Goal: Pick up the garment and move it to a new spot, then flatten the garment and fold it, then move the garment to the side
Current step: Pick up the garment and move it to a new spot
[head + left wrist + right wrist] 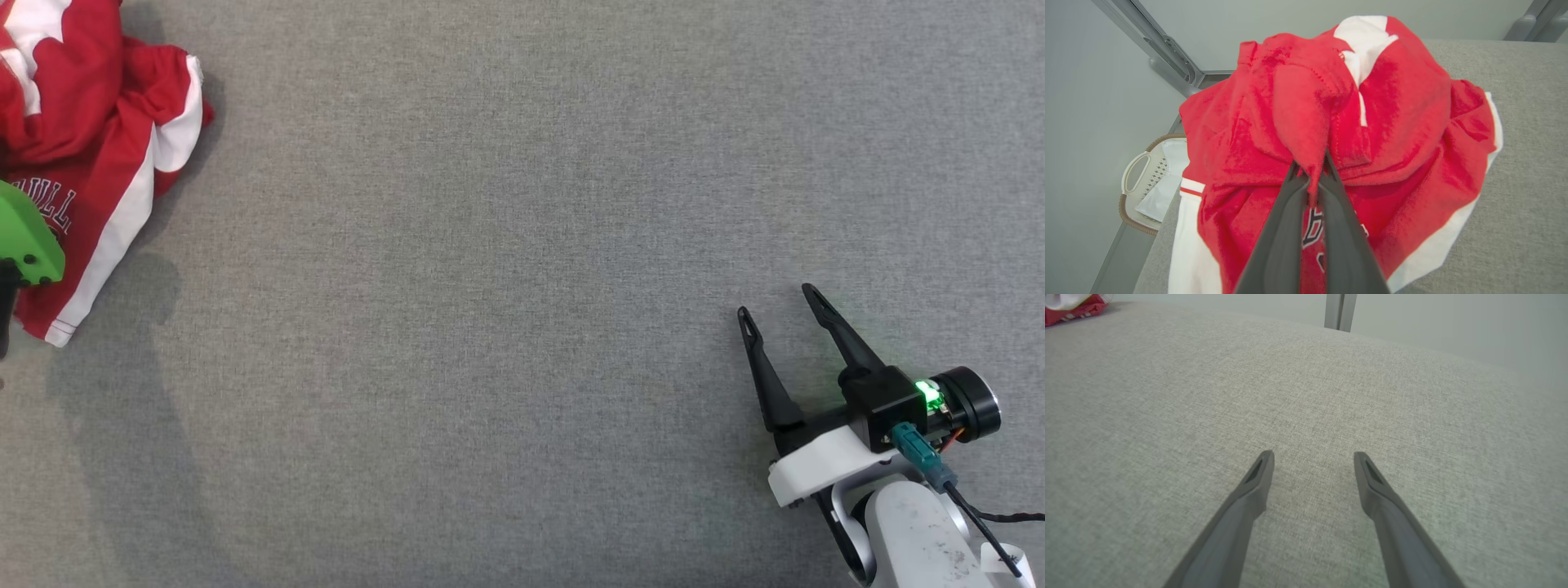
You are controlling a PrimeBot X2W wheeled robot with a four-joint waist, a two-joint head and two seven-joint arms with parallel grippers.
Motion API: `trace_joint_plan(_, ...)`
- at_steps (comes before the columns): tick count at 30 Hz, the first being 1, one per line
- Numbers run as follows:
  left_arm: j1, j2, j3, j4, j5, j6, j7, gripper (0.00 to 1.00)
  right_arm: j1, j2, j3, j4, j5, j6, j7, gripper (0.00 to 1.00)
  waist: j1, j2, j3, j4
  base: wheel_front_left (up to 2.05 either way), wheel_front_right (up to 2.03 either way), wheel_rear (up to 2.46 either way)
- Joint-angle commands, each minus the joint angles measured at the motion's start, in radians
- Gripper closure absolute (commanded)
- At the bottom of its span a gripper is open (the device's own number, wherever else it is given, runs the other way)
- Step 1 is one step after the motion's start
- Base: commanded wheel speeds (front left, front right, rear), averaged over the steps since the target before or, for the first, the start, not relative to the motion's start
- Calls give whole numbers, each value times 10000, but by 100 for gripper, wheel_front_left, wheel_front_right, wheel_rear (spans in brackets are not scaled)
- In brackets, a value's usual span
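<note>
A red and white garment with dark lettering lies crumpled at the far left of the grey table. In the left wrist view the garment bunches up around my left gripper, which is shut on a pinched fold of red cloth. In the head view the left arm shows as a green housing over the garment, its fingers hidden. My right gripper rests open at the lower right, far from the garment, with nothing between its fingers. A red corner of the garment shows at the top left of the right wrist view.
The grey fabric table spreads wide between the garment and the right gripper. Off the table's left edge a white laundry basket with a brown rim stands on the floor. A metal frame post rises behind the table.
</note>
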Motion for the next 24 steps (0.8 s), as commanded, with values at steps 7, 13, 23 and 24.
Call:
trace_joint_plan(7,-375,463,-99,-207,292,122,-642,100,5,-40,35,182,347,-10,-21,0,0,0,-673,-121,0,0,0)
trace_joint_plan(13,-633,919,-359,-737,755,166,-1127,100,195,-38,179,300,748,-10,-21,0,0,0,-1536,-221,0,0,0)
trace_joint_plan(23,-1148,1425,-1237,-2336,1363,-42,-1205,100,702,-40,382,600,1461,-10,-21,0,0,0,-3187,-802,0,0,0)
trace_joint_plan(24,-1226,1419,-1330,-2519,1375,-61,-1181,100,759,-41,380,617,1504,-10,-21,0,0,0,-3297,-875,0,0,0)
